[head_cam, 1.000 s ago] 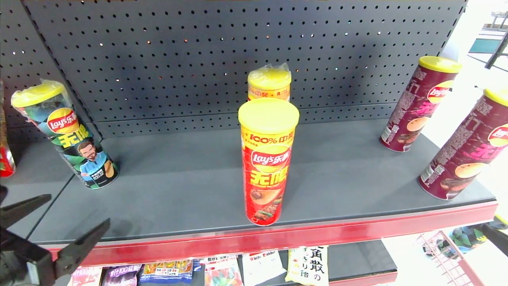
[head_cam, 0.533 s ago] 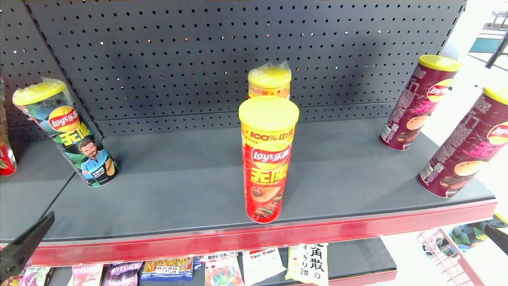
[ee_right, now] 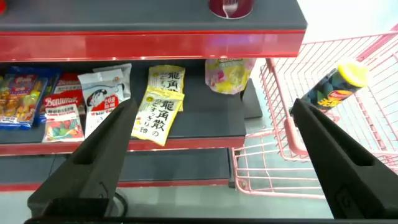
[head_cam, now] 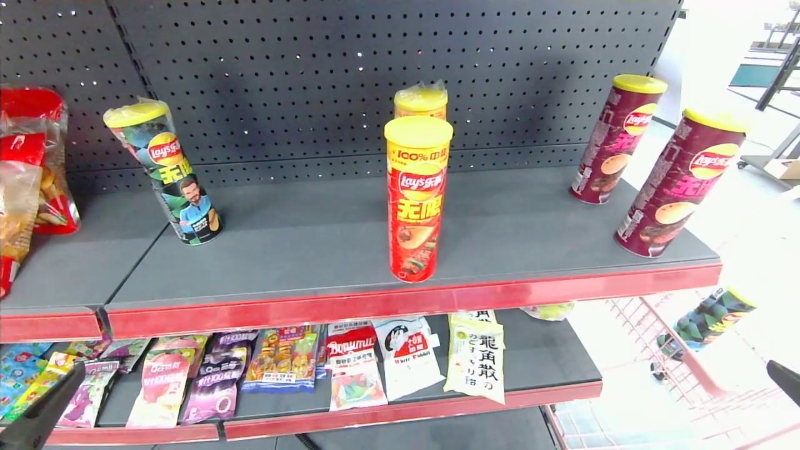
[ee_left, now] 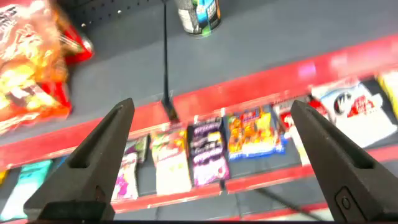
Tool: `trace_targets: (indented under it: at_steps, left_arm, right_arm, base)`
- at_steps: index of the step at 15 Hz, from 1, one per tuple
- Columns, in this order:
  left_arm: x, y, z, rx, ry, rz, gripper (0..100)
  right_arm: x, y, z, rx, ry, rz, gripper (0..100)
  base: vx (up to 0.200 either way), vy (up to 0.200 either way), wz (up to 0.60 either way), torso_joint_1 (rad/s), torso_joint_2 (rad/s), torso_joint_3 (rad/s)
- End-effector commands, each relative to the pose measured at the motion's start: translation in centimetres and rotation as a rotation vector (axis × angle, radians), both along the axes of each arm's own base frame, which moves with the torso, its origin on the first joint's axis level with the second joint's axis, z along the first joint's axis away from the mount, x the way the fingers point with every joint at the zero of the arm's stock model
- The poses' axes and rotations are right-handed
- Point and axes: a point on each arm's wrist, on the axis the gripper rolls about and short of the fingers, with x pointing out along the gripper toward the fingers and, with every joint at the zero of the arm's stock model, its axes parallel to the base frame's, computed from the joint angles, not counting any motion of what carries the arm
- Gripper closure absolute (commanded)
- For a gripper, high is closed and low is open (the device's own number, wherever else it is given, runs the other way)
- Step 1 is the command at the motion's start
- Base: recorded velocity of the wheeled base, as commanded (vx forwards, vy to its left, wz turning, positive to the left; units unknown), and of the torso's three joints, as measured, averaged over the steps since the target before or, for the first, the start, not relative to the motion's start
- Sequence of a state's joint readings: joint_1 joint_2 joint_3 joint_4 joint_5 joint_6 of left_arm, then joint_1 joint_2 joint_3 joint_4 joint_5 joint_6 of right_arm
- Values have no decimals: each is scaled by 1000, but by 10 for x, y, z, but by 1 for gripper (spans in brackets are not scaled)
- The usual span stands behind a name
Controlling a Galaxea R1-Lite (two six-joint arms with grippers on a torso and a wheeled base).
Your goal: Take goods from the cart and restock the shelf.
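The grey shelf with a red front edge carries a red chip can at the front, a second one behind it, a dark green can on the left and two maroon cans on the right. A pink wire cart stands low on the right with a dark green can lying in it. My left gripper is open and empty in front of the lower snack shelf. My right gripper is open and empty, between the lower shelf and the cart, with the cart's can beyond it.
Red snack bags crowd the shelf section at the far left. Several flat snack packets lie along the lower shelf. Wide bare gaps separate the cans on the upper shelf. Open floor lies to the right of the shelving.
The whole head picture has shifted: the camera has pulled back and down, bringing in the lower shelf and the cart. My left gripper has stayed at about the same height.
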State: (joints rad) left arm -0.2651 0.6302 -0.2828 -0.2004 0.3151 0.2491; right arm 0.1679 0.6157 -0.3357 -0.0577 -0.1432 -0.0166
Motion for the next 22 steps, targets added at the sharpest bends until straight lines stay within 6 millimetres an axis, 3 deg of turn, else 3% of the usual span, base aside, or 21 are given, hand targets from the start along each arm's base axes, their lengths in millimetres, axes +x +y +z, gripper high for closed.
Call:
trace_targets:
  at_steps: [1,22]
  left_arm:
    - [0,1,-1,8,3,15,0]
    - [3,0,2,37,7,20,0]
  right_arm:
    - [0,0,-1,-1,5,3,0]
    - [10,2,-4,-5,60,35,0]
  base:
    - [0,0,0,0,0,0]
    - [0,-190,0,4,3,1]
